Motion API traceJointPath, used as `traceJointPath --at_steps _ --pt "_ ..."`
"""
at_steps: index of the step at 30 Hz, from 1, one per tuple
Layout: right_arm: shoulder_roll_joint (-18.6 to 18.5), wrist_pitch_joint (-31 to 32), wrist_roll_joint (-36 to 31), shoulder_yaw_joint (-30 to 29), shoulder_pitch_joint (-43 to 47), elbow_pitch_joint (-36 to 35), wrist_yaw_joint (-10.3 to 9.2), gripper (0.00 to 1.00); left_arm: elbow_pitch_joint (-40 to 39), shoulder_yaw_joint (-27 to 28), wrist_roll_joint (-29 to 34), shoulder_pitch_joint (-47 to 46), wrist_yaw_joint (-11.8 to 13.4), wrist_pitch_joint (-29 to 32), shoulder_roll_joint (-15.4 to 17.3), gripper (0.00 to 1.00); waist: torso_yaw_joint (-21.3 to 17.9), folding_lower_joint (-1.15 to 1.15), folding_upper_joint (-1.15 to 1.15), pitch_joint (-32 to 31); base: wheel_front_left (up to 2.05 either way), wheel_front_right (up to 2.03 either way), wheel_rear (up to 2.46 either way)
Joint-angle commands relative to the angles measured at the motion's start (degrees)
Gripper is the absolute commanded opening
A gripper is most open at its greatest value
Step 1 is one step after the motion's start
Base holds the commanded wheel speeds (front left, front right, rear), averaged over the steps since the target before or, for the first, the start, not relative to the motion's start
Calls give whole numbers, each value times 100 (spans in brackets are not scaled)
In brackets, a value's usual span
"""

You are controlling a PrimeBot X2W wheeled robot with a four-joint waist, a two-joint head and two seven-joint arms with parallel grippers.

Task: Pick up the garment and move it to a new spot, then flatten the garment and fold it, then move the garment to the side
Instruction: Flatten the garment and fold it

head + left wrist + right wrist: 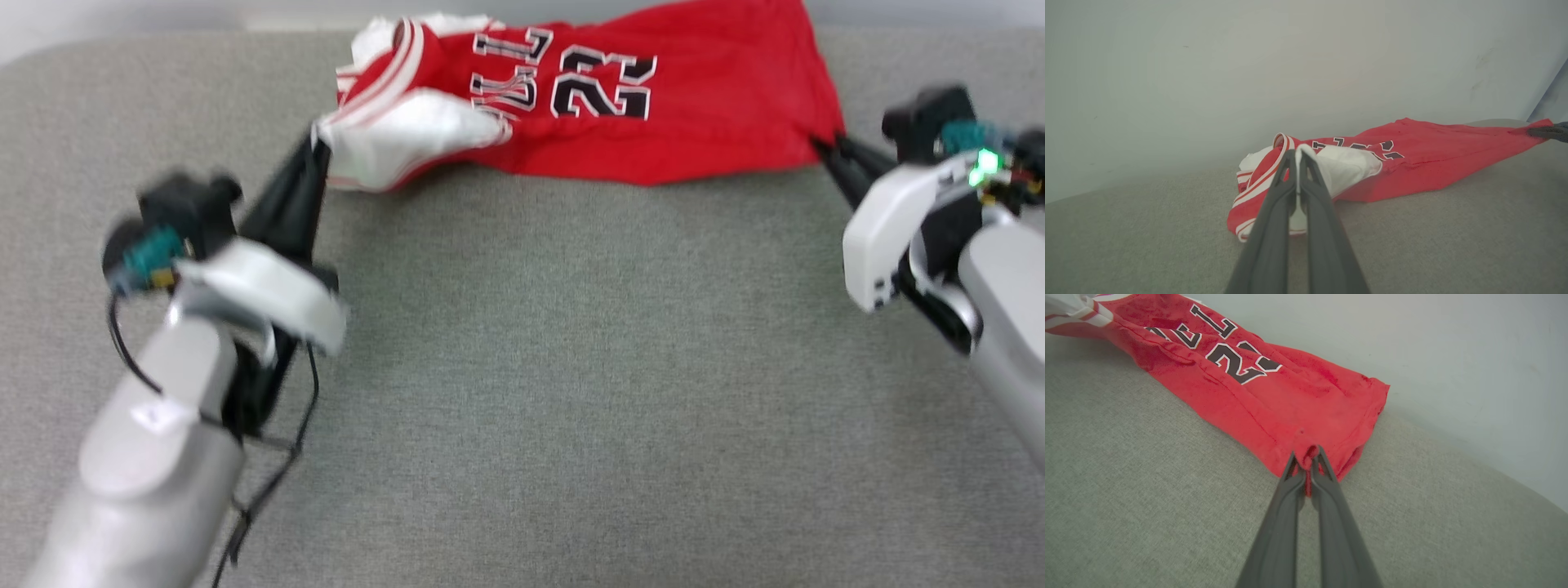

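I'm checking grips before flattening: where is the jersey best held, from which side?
By both ends: the white sleeve, left claw from the near left; the hem corner, right claw from the near right. The jersey lies stretched sideways, those ends outermost.

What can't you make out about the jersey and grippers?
- Head view: garment, top edge cut off by the frame.
- Head view: lettering, partly covered by the folded white sleeve.
- Head view: left gripper, smeared by blur.
- Left wrist view: right gripper, cut off at the right edge.
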Motion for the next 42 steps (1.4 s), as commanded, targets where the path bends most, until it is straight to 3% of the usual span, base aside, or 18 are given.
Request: traceJointPath --at_steps 1,13,24,34,42 --pt "-110 3 111 47 254 -91 -4 0 -105 -26 -4 356 42 -26 25 0 -10 0 0 -327 0 0 0" --pt "-938 100 726 246 2247 -1022 -4 0 -1181 -166 -242 3237 504 116 386 0 40 0 0 -1354 0 0 0" --pt "-1506 301 869 -430 4131 -2089 -4 0 -2052 -245 -603 4861 962 381 570 0 144 0 0 -1890 0 0 0" --pt "-1426 735 517 -1581 5622 -2944 -4 0 -2482 -275 -821 5670 1224 514 666 0 136 0 0 -1912 0 0 0" --pt "-1051 1096 192 -2537 5722 -3499 -3 0 -2504 -232 -454 4678 1099 519 728 0 203 0 0 -1635 0 0 0"
